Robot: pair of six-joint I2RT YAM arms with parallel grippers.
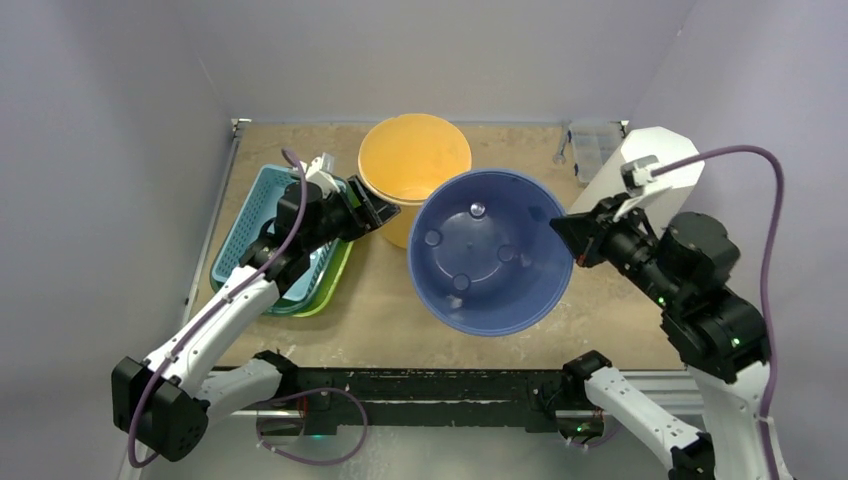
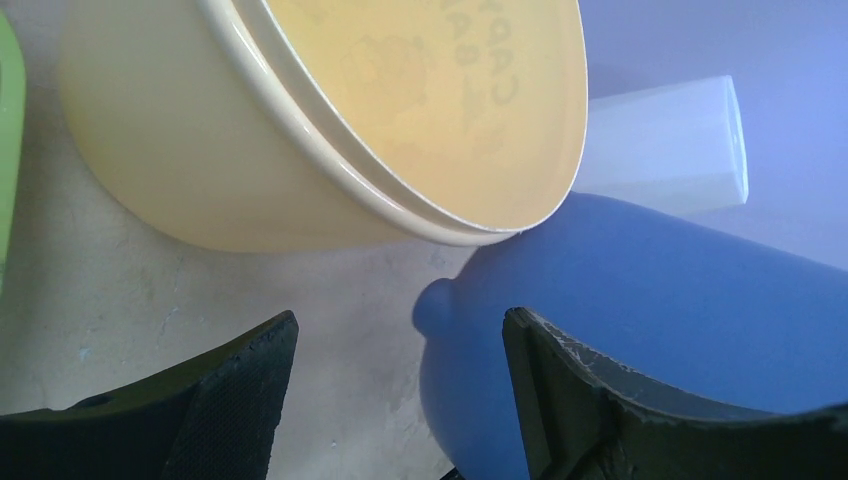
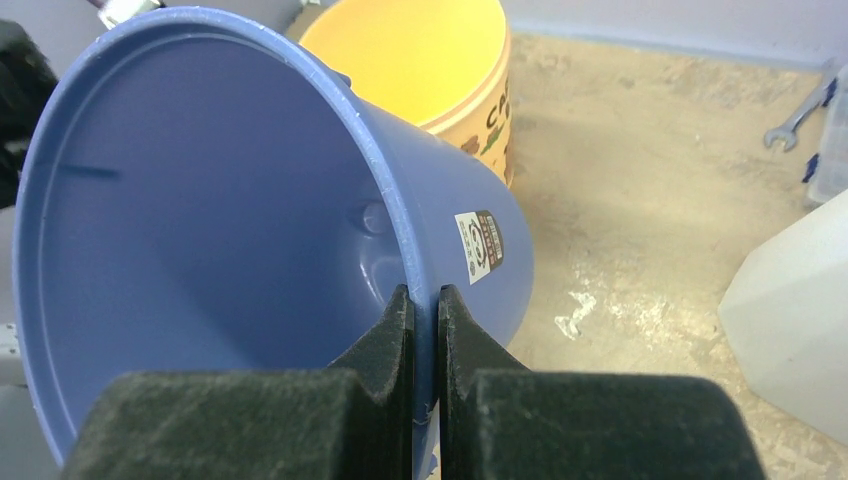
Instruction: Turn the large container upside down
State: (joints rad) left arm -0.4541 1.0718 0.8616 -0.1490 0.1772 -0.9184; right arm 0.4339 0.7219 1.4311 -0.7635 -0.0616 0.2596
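One clamp only: right end effector (image 3: 425, 295) clenched on rim of large blue plastic bucket (image 1: 480, 250) at 3 o'clock; left end effector (image 2: 400, 320) open, empty. Keep clamp tight, roll slowly, clear of yellow plastic bucket (image 1: 415, 155).

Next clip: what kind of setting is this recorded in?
Likely a lab test booth, not a home: plain lilac-grey walls box in a worn beige tabletop set with props like a large blue plastic bucket and a yellow plastic bucket.

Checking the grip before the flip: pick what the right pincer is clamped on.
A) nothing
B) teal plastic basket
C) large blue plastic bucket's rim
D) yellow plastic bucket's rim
C: the right pincer is shut across the rim of the large blue plastic bucket, one side inside, one outside.
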